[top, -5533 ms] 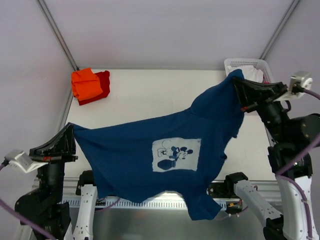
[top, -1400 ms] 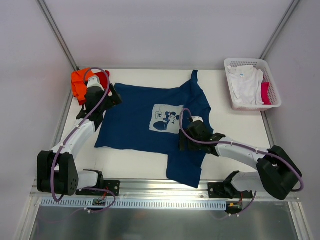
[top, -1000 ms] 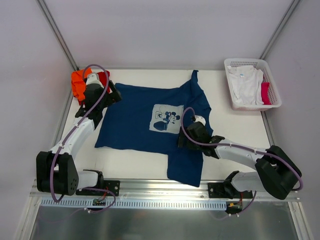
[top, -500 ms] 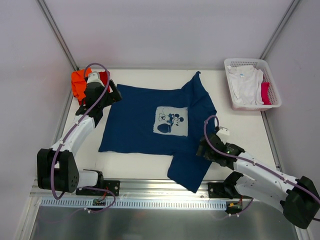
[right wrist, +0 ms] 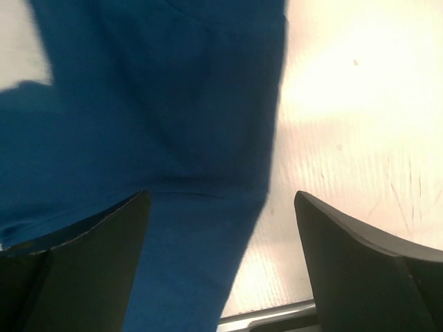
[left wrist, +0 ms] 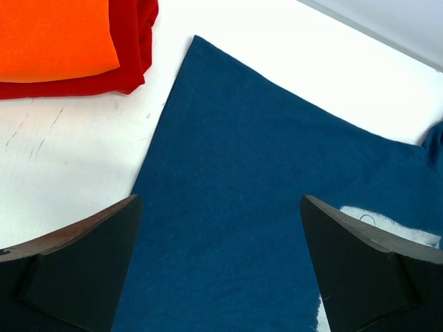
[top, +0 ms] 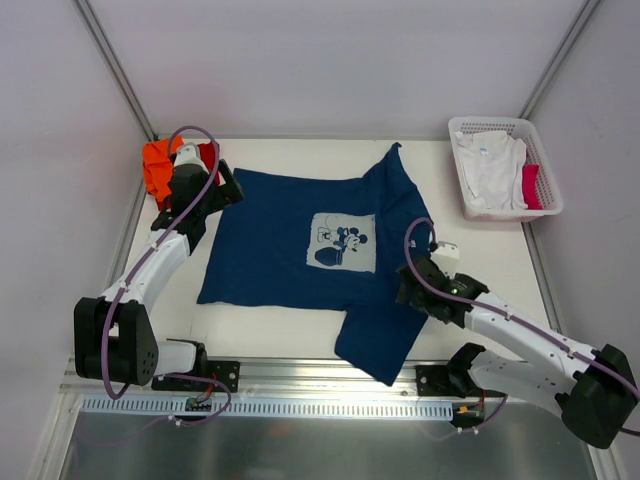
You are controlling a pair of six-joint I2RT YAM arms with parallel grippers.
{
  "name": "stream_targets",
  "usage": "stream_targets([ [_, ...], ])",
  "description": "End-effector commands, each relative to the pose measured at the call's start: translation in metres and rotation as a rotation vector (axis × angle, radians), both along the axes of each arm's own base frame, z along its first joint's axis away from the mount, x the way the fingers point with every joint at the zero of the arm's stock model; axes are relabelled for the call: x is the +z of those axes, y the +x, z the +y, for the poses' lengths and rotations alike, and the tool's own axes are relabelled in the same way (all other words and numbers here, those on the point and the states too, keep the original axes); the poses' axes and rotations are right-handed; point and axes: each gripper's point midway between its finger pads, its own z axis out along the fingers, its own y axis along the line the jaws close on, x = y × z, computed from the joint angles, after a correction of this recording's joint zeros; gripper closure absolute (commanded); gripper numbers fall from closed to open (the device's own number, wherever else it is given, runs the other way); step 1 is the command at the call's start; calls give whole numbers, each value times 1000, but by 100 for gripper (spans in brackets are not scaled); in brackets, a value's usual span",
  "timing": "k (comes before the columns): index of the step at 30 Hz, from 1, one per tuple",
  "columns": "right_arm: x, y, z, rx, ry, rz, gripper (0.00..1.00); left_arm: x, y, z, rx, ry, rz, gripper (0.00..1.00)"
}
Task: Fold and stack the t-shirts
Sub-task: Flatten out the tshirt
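1. The navy t-shirt (top: pixel 290 250) now lies spread on the bench (top: pixel 300 160), its pale mouse print (top: pixel 343 241) facing up. A few seconds ago both arms held it stretched in the air.
2. One sleeve points to the far side. The opposite part trails down to the near edge of the bench and looks mostly flat.
3. The left end effector (top: pixel 205 190) is released and holds nothing. Its fingers are spread wide above the shirt's far left corner, where it has stayed for the last second.
4. The right end effector (top: pixel 412 290) is also released and empty. A second ago it sat on the cloth just right of the print. It has since pulled back to the shirt's right edge, and the shirt has slid slightly right with it.
5. This suggests that laying out and smoothing is about finished and folding has not begun. No fold shows in the navy shirt yet.
6. At the far left corner, a folded orange shirt (top: pixel 157 165) lies on a folded red shirt (top: pixel 208 152), just beside the left end effector. This looks like the finished stack.
7. At the far right stands a white lattice basket (top: pixel 490 122). It holds a crumpled white shirt (top: pixel 492 165) and a reddish cloth (top: pixel 531 185) against its right wall, both still unfolded.
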Motion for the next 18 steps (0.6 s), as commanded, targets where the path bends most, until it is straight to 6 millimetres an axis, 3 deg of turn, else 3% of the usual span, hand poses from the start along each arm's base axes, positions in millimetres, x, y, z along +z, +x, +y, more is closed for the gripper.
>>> stream_targets([
  [1, 38, 26, 19, 91, -23, -67, 11, 22, 6, 0, 1, 16, -51, 1],
  [4, 49, 36, 38, 149, -26, -69, 11, 20, 6, 0, 3, 14, -44, 1],
  [7, 38, 37, 54, 181, 0, -41, 11, 18, 7, 1, 7, 15, -41, 1],
  [12, -2, 28, 72, 223, 1, 47, 11, 15, 8, 1, 9, 19, -34, 1],
  [18, -49, 15, 80, 260, -33, 145, 11, 10, 10, 1, 9, 20, -21, 1],
])
